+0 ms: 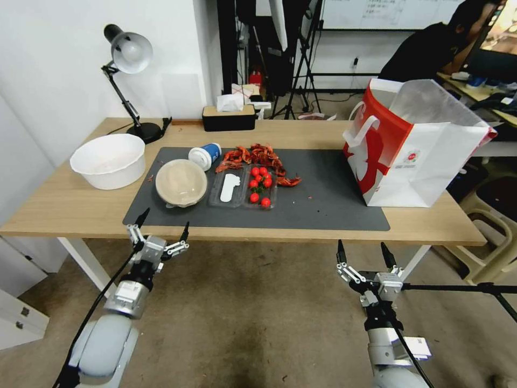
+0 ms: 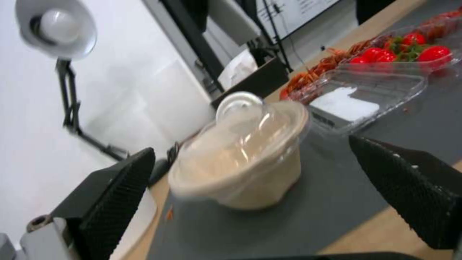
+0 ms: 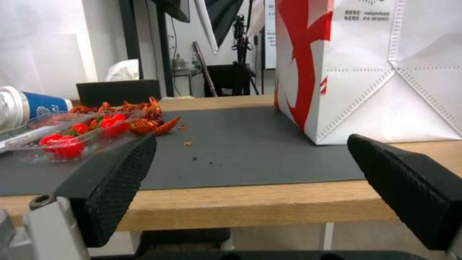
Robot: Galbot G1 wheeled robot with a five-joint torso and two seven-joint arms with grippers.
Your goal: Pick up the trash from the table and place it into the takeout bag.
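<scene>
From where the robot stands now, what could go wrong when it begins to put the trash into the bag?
1. The left claw hangs open near the lidded bowl; its clear lid looks smooth, so the grip may slip.
2. The open plastic box of tomatoes lies beside the bowl and could be bumped, rolling them out.
3. The bag stands unsupported near the table edge; a push from the open right claw might tip it.
</scene>
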